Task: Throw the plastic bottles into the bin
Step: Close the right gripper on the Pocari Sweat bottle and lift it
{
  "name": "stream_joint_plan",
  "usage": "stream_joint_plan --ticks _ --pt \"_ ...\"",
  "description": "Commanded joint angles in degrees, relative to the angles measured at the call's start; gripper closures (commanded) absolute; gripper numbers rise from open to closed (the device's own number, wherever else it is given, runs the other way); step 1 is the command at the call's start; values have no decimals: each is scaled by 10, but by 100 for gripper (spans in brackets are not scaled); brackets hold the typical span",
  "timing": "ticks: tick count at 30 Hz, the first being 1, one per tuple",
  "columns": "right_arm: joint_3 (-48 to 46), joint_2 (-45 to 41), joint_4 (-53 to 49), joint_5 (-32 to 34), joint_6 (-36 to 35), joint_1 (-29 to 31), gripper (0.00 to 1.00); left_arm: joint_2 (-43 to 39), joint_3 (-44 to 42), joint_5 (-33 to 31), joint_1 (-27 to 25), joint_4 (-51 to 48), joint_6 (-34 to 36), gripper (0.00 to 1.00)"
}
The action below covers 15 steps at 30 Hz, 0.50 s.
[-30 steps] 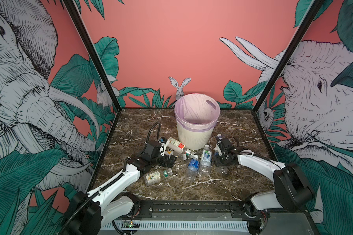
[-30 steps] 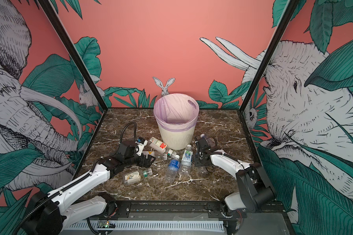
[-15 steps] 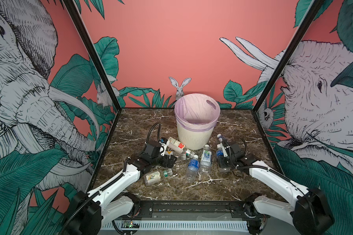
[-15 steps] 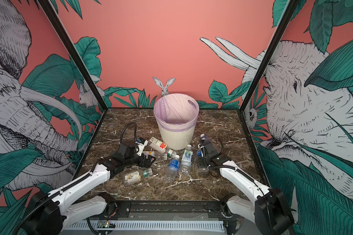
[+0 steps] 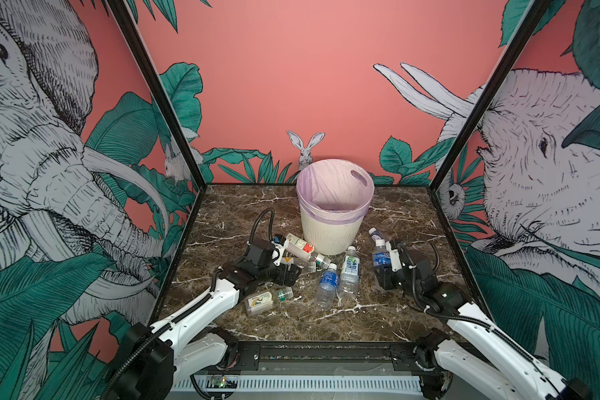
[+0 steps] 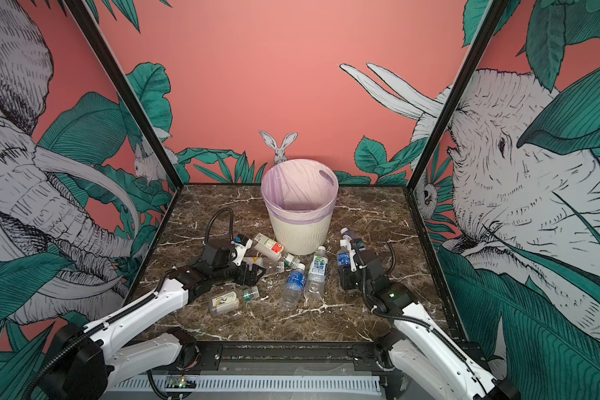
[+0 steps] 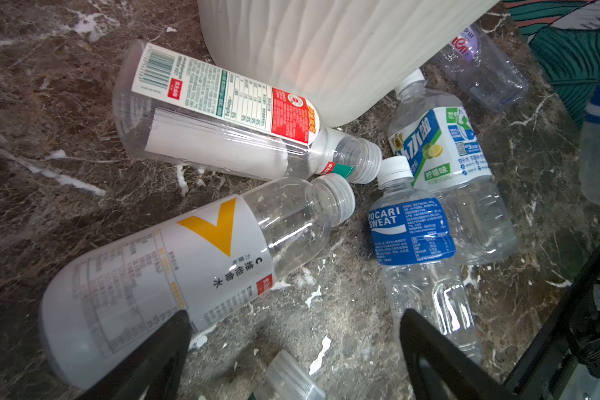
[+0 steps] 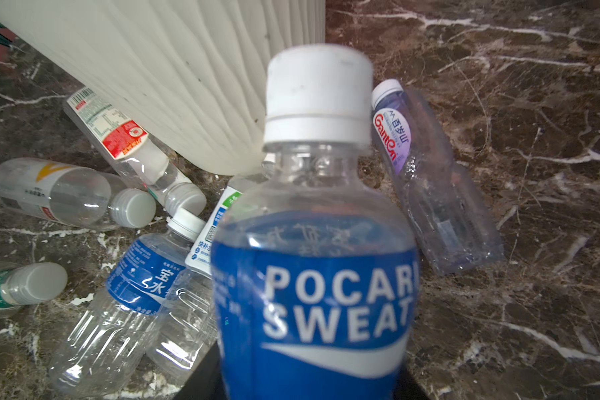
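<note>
At the far left a squat flat bottle [image 5: 258,302] lies on its side on the table [image 5: 326,329]. Next to it the left gripper [image 7: 295,312] hovers low with its jaws spread wide and nothing between them, one finger over the base end of the yellow-mark bottle [image 7: 174,270]. The red-and-white bottle [image 7: 222,114] lies beyond that, touching the foot of the bin [image 5: 328,235].

All the bottles look empty, so they should be very light, thin-walled and springy, and apt to roll or skid on the polished stone. The labelled middle of the body is probably the safest place to grip. The smooth clear shoulders may slip and the ribbed lower parts may buckle.

In the middle a second blue bottle [image 5: 327,282] and a green-and-white bottle [image 5: 350,273] lie side by side. On the right the right gripper [image 5: 386,260] is closed on the lower body of a blue-label bottle [image 8: 312,277], cap upward, near the bin. A purple bottle [image 8: 426,187] lies just behind it.
</note>
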Motion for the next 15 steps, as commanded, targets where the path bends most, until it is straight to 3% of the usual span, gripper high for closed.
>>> stream_joint_plan --ticks 1,10,15 --pt "39 -22 -11 -2 6 6 66 3 8 7 2 14 8 5" --pt "210 4 -56 -38 -6 11 66 5 15 11 2 11 15 5" --pt "390 121 -76 -72 -32 11 67 5 16 7 3 8 17 5"
